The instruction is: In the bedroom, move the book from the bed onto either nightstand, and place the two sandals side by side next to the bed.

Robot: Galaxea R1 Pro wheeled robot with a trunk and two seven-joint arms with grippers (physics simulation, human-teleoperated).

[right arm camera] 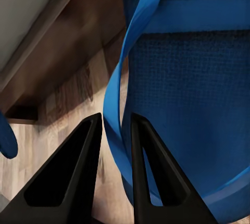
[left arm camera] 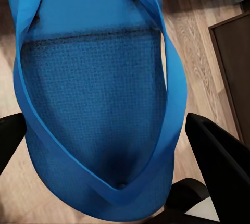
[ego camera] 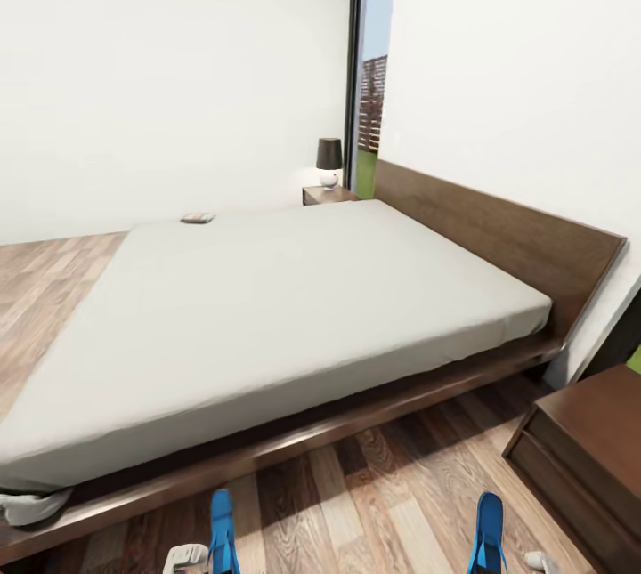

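The book [ego camera: 198,218] lies flat on the far corner of the bed [ego camera: 294,307], a white mattress on a dark wooden frame. A small nightstand [ego camera: 326,195] stands beyond it by the headboard. Two bright blue sandals hang low in front of me over the floor. My left gripper [left arm camera: 104,122] holds the left sandal [ego camera: 223,531] [left arm camera: 99,104], with a black finger on each side of its sole. My right gripper [right arm camera: 115,120] is shut on the thong strap of the right sandal [ego camera: 488,534] [right arm camera: 192,104].
A dark lamp [ego camera: 328,161] stands on the far nightstand beside a tall dark-framed window [ego camera: 372,58]. A second dark-brown bedside table [ego camera: 583,449] sits close at my right. Wood-plank floor [ego camera: 374,503] runs between me and the bed frame.
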